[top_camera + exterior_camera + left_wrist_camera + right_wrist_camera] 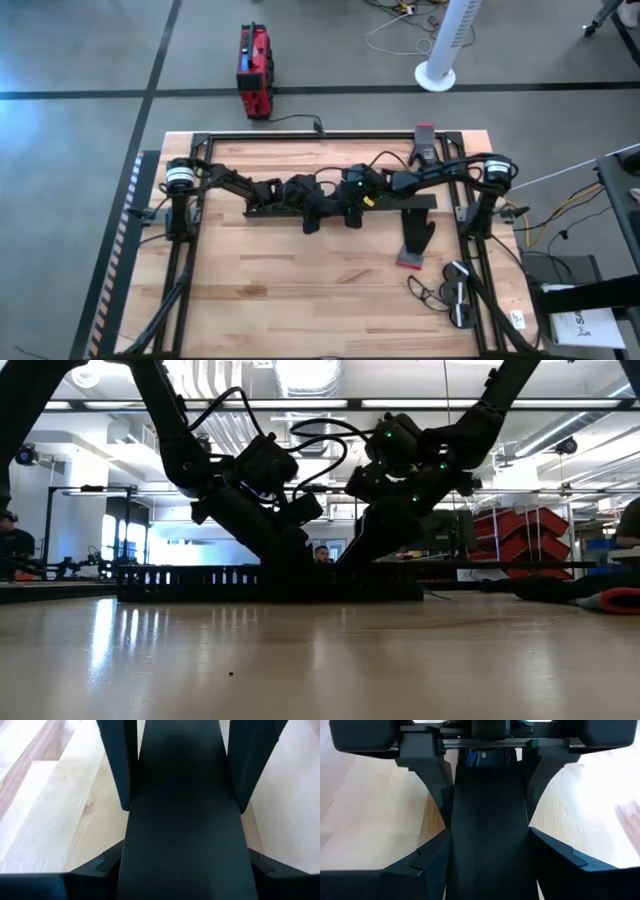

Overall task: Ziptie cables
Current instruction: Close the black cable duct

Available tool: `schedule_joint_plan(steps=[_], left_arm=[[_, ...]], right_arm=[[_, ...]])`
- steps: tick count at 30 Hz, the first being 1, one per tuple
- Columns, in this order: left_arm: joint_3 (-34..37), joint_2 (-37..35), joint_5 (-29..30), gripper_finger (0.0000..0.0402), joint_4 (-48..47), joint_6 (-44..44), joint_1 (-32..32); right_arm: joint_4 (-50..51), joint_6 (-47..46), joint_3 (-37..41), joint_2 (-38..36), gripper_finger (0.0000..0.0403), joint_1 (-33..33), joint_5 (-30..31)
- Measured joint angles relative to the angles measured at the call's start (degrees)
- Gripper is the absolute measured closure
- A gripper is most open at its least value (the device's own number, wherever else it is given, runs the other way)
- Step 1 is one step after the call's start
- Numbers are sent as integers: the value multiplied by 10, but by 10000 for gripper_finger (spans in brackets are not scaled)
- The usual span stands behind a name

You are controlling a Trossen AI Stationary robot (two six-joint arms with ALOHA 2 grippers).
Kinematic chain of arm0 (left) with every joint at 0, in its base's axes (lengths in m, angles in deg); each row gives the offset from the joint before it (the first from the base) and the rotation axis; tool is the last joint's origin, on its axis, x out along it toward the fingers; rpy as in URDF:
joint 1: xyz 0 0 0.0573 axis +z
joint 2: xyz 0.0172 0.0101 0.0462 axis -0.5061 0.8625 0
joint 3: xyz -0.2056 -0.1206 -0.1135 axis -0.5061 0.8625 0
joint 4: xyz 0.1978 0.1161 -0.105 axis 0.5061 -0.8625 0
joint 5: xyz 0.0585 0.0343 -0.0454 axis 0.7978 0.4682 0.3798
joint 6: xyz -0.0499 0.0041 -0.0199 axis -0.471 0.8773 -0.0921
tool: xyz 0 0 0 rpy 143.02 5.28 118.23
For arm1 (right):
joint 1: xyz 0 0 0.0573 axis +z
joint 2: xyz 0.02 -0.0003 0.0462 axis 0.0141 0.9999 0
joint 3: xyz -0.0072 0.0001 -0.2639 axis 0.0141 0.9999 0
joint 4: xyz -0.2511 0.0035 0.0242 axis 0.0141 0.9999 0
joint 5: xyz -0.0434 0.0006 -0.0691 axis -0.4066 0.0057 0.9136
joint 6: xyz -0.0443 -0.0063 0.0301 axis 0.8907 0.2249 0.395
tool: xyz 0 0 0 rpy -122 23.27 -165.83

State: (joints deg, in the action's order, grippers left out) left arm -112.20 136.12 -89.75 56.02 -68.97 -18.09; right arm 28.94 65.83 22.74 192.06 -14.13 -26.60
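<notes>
Open counter (300, 300) lies across the near half. Both arms meet low over the black bar (340, 207) at mid-counter, blocking passage there. A few round black rolls (415, 240) and a pair of black-framed glasses occupy the right near corner.

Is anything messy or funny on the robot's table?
Nothing looks spilled or broken. Both grippers, left and right, sit low against a long black bar mid-table. A pair of black-framed glasses lies near the table's right front corner, far from both.
</notes>
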Motion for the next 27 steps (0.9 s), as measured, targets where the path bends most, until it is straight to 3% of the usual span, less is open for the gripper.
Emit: schedule_joint_plan(steps=[10, 19, 23, 27], left_arm=[[2, -2, -17, 180, -10, 16, 0], [12, -80, -40, 118, -145, 14, -6], [55, -137, -31, 104, -187, -16, -8], [120, -179, -10, 109, -168, -55, -14]], right_arm=[[15, 10, -47, 26, 185, 3, -15], [22, 31, -18, 7, 185, 1, -33], [30, 33, -2, -8, 185, -5, -31], [53, 45, 8, -28, 185, -12, -31]])
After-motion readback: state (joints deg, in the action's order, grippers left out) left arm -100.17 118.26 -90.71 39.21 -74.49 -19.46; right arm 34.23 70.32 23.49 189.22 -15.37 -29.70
